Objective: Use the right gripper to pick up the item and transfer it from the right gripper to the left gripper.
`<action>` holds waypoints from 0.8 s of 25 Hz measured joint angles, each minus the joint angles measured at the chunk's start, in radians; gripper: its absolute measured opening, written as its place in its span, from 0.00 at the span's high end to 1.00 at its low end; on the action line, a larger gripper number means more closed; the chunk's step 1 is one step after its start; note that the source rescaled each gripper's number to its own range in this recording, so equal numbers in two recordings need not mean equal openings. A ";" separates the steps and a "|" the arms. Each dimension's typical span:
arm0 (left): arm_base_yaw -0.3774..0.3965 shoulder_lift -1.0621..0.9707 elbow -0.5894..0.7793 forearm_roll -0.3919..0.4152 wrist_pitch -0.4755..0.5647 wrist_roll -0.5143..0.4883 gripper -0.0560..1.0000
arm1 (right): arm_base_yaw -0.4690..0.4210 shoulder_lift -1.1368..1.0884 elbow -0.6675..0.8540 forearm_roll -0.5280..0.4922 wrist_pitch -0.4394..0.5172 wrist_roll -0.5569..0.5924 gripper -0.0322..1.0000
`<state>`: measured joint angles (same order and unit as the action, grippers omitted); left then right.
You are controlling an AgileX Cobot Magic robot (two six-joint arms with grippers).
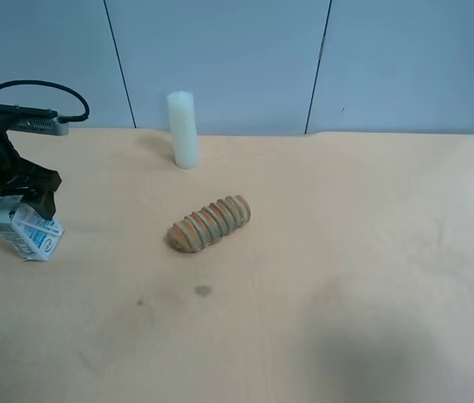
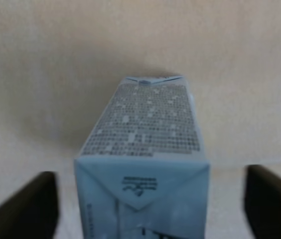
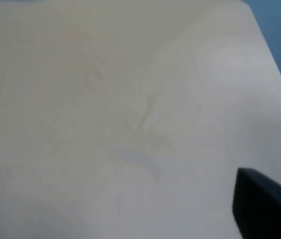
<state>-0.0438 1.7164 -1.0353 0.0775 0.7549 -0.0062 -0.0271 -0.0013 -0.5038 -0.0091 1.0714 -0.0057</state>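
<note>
The white-and-blue milk carton (image 1: 27, 230) sits tilted at the table's left edge in the exterior high view. The left gripper (image 1: 20, 198), on the black arm with the grey camera module, hangs right over it. In the left wrist view the carton (image 2: 145, 144) lies between the two black fingers (image 2: 28, 204), with a gap on each side, so the left gripper (image 2: 150, 172) is open. The carton rests on the table. The right gripper (image 3: 113, 184) is open and empty over bare table, and it is out of the exterior high view.
A ridged brown loaf (image 1: 210, 223) lies near the table's middle. A pale cream cylinder (image 1: 183, 129) stands upright at the back, near the blue wall. The table's far corner and edge (image 3: 260, 30) show in the right wrist view.
</note>
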 joint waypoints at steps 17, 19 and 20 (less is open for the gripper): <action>0.000 -0.190 -0.150 0.019 0.356 0.006 0.00 | 0.000 0.000 0.000 0.000 0.000 0.000 0.15; 0.000 -0.241 -0.150 0.031 0.386 0.006 0.00 | 0.000 0.000 0.000 0.000 0.000 0.000 0.15; 0.000 -0.264 -0.150 0.041 0.407 0.006 0.00 | 0.000 0.000 0.000 0.000 0.000 0.000 0.15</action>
<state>-0.0438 1.4523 -1.1850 0.1184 1.1614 0.0000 -0.0271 -0.0013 -0.5038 -0.0091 1.0714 -0.0057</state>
